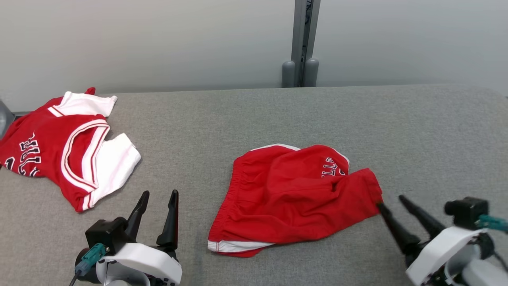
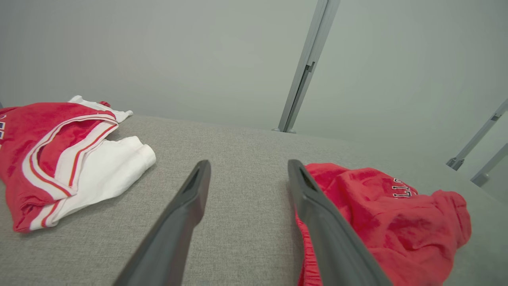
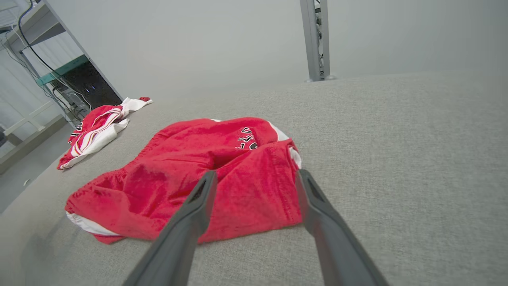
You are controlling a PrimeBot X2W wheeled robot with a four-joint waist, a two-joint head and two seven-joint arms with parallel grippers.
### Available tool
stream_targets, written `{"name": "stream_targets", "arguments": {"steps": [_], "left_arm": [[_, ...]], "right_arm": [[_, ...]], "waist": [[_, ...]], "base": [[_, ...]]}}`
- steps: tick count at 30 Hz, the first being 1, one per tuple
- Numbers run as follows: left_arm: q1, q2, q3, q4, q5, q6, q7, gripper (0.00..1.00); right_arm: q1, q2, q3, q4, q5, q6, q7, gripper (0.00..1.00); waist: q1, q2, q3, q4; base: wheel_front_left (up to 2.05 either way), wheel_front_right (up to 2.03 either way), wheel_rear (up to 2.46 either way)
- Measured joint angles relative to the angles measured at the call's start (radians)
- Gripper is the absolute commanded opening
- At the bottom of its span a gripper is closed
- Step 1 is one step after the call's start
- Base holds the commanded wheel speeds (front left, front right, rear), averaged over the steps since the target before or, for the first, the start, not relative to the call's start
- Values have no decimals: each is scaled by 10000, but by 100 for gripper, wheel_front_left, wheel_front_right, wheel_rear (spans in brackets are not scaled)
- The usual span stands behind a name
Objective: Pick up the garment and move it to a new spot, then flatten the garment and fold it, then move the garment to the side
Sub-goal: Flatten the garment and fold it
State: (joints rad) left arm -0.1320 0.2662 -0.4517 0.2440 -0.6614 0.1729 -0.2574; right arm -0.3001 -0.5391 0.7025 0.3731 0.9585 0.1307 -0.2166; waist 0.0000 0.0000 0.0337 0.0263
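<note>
While the red shorts (image 1: 293, 198) lie rumpled in the middle of the grey padded surface (image 1: 278, 115), my right gripper (image 1: 390, 201) sits just at their right edge, fingers wide and empty. My left gripper (image 1: 160, 192), equally wide, holds nothing between them and the jersey (image 1: 59, 151).

the red shorts (image 1: 285, 198) carried dark block letters (image 1: 334, 167) edged in white, lying sideways and partly swallowed by a fold; only something like "lls" could be read. the red and white jersey (image 1: 51, 151) bore lettering (image 1: 30, 154) of the same style, reading about "ull", with a cut-off numeral beside it that could not be made out.
</note>
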Motion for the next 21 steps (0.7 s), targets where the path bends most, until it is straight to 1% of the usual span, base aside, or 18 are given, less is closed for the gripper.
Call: {"name": "stream_targets", "arguments": {"steps": [4,8,10,11,17,21], "left_arm": [[2,6,-29,-46,0,2,4,100],[-6,-10,-46,-54,0,15,6,100],[-12,-23,-79,-44,2,13,8,100],[-12,-23,-79,-44,2,13,8,100],[-22,-65,-117,-2,0,13,13,100],[-23,-61,-115,4,0,13,10,100]], "right_arm": [[11,479,288,491,-523,0,155,100],[-298,915,466,1302,-1007,0,802,100],[-479,1034,476,1728,-1369,2,1070,100],[-479,1034,476,1728,-1369,2,1070,100],[-599,1269,-343,2872,-2038,0,1484,100],[-580,1360,-809,2991,-2343,0,1601,100]], "waist": [[0,0,69,163],[0,0,168,388],[0,0,215,509],[0,0,215,509],[0,0,289,751],[0,0,362,783]], "base": [[0,0,0],[0,0,0],[0,0,0],[0,0,0],[0,0,0],[0,0,0]]}}
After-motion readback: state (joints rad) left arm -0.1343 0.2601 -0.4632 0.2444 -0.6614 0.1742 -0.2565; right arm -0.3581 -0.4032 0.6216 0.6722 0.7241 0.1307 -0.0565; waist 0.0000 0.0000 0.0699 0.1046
